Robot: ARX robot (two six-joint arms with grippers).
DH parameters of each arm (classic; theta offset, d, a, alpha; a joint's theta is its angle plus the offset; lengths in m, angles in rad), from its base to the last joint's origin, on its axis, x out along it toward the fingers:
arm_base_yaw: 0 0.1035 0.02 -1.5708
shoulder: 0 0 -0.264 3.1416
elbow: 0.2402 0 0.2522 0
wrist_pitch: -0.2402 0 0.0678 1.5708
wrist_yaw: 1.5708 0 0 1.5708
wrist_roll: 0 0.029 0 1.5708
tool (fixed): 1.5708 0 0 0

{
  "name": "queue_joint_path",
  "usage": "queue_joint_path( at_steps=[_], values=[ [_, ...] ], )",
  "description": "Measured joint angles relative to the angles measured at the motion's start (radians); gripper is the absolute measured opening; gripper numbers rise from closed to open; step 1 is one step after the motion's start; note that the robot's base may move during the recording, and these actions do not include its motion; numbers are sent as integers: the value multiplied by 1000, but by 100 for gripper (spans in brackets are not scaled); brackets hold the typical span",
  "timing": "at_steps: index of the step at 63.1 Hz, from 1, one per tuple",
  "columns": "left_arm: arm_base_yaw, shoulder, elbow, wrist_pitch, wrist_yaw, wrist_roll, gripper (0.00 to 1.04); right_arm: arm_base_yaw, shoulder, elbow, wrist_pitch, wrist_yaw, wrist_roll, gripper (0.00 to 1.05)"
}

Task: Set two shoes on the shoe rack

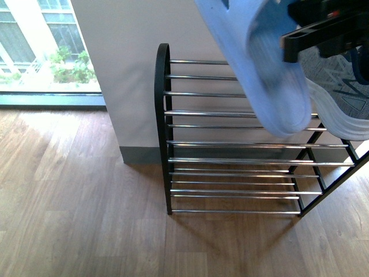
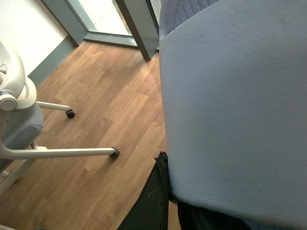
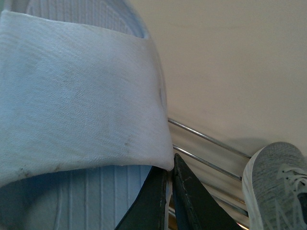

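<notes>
A pale blue slide [image 1: 271, 75] hangs toe down in front of the shoe rack's [image 1: 163, 115] upper bars. My right gripper [image 1: 323, 29] is a black shape at the top right, shut on it. In the right wrist view its dark fingers [image 3: 156, 201] pinch the slide's strap [image 3: 81, 105] above the chrome bars [image 3: 206, 139]. A grey knit sneaker [image 1: 340, 98] with a white sole rests on the rack's right side. My left gripper [image 2: 168, 191] is out of the front view. It is shut on a second pale blue slide [image 2: 235, 105], which fills most of the left wrist view.
The rack stands against a white wall [image 1: 115, 69] on a wooden floor [image 1: 75, 196], with a window [image 1: 40, 46] to the left. In the left wrist view a white office chair base [image 2: 57, 152] with castors stands on the floor near a glass door frame [image 2: 139, 24].
</notes>
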Motion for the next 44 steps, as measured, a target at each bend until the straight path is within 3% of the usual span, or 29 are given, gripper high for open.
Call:
queue_joint_path(
  at_steps=[21, 44],
  values=[
    [0, 0, 0, 0, 0, 0, 2, -14, 342, 306, -118, 148, -60, 1],
    [0, 0, 0, 0, 0, 0, 2, -122, 552, 511, -254, 337, -99, 1]
  ],
)
